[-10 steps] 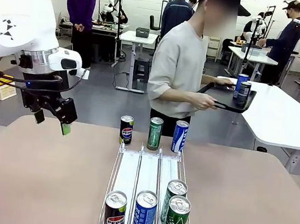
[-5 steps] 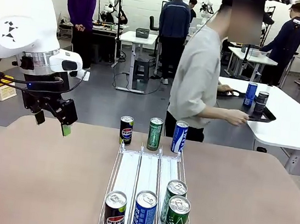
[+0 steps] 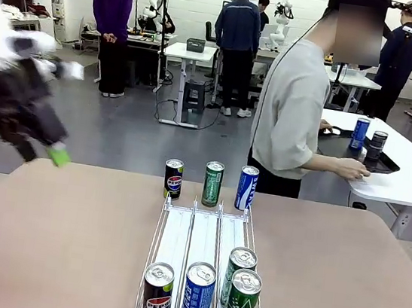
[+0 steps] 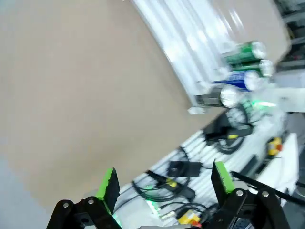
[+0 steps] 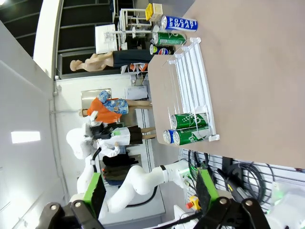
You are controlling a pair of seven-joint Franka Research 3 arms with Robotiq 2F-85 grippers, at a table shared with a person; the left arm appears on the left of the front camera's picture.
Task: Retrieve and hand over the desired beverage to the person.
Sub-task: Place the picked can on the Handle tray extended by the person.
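Observation:
The person (image 3: 291, 112) in a light grey top and dark cap stands beyond the table's far edge, turned to the right, both hands on a black tray (image 3: 358, 155). A Pepsi can (image 3: 174, 178), a green can (image 3: 213, 183) and a blue can (image 3: 246, 187) stand at the rack's far end. My left gripper (image 3: 47, 150) is a blur above the table's far left corner; its wrist view shows the left gripper (image 4: 166, 180) open and empty. My right gripper (image 5: 149, 187) is open and empty too, off the table's near edge, looking across the rack (image 5: 193, 81).
The clear three-lane rack (image 3: 204, 237) runs down the table's middle, with several more cans at its near end (image 3: 198, 297). The tray, with two cans (image 3: 368, 137) on it, rests on a white table (image 3: 408, 177) at the right. Other people stand farther back.
My left arm has swung fast to the left and is now blurred. The person has stepped farther right and set the tray with its cans on the white table.

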